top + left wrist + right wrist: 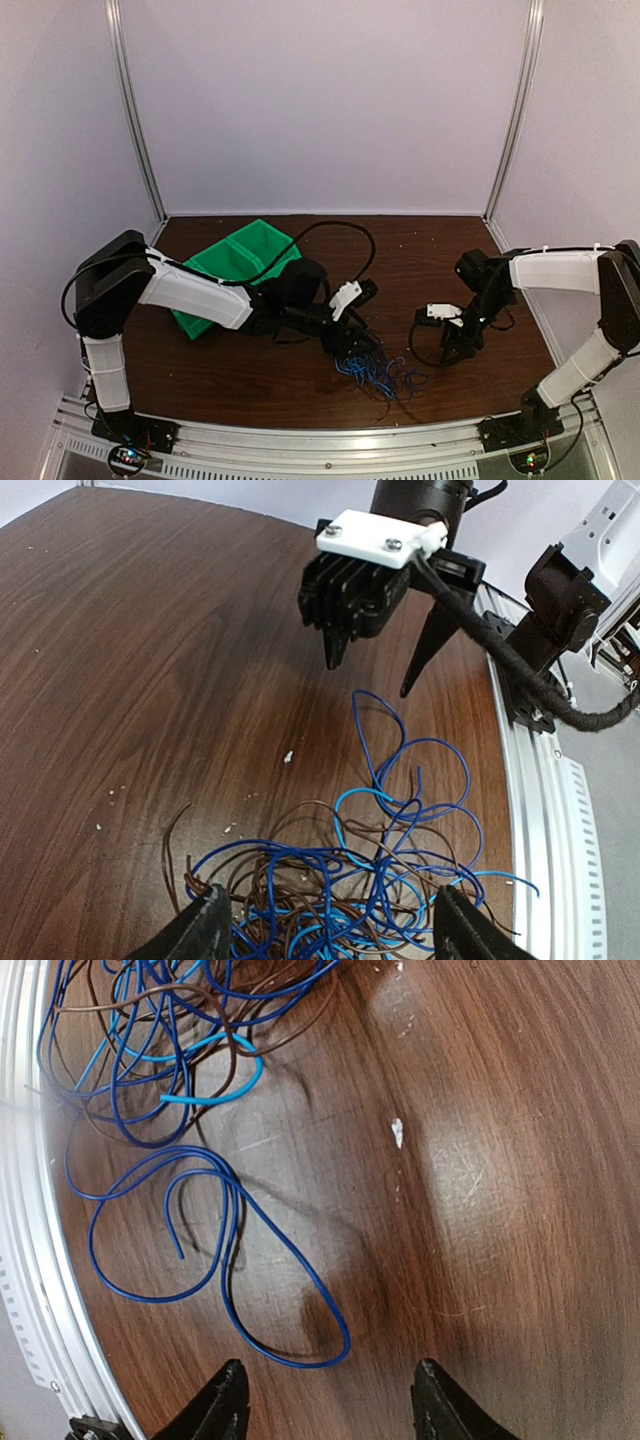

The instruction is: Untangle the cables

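Observation:
The cables (375, 372) lie in one loose tangle of dark blue, light blue and brown wires near the table's front edge. My left gripper (355, 350) hangs over the tangle's left part. In the left wrist view its jaws (330, 925) are open, with the heap of cables (340, 880) between the two fingers. My right gripper (447, 348) stands to the right of the pile and also shows in the left wrist view (372, 665). It is open (330, 1385) over bare wood, and a dark blue loop (232, 1260) ends just ahead of its fingers.
A green bin (240, 265) with compartments lies at the back left, partly behind the left arm. An aluminium rail (330, 440) runs along the near table edge, close to the wires (30, 1260). Small white crumbs (397, 1132) dot the wood.

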You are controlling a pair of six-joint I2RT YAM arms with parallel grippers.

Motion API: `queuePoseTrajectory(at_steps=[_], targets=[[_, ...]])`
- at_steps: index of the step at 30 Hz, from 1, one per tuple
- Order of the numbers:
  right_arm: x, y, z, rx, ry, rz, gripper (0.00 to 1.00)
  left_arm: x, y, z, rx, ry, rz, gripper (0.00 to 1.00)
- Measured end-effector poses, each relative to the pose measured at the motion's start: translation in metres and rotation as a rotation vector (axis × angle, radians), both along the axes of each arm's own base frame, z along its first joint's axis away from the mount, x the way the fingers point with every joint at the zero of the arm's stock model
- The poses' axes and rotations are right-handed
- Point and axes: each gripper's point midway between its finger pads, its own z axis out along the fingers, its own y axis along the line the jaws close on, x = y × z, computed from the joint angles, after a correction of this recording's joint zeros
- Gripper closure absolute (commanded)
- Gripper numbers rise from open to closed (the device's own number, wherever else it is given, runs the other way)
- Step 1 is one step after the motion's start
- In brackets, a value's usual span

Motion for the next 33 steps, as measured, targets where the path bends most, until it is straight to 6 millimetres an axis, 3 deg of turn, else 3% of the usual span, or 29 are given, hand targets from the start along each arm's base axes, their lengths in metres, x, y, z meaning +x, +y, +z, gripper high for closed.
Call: queuePoseTrajectory(at_steps=[12,17,23,26,33], targets=[[0.006,0.011,-0.009,0.023,0.003,-0.006,0.48,-0.001,0.000,-0.009,0.010,0.030,0.006,0.30],[0.010,0.015,-0.011,0.030,-0.004,-0.014,0.61,-0.001,-0.001,-0.009,0.009,0.042,0.011,0.30],[0.011,0.020,-0.009,0.047,-0.008,-0.017,0.83,-0.001,-0.001,-0.008,0.004,0.046,0.010,0.30],[0.011,0.021,-0.009,0.052,-0.002,-0.024,1.00,-0.001,-0.001,-0.008,0.001,0.047,0.010,0.30],[0.006,0.025,0.002,0.060,0.030,-0.013,1.00,-0.003,0.001,-0.012,0.009,0.053,0.011,0.30]])
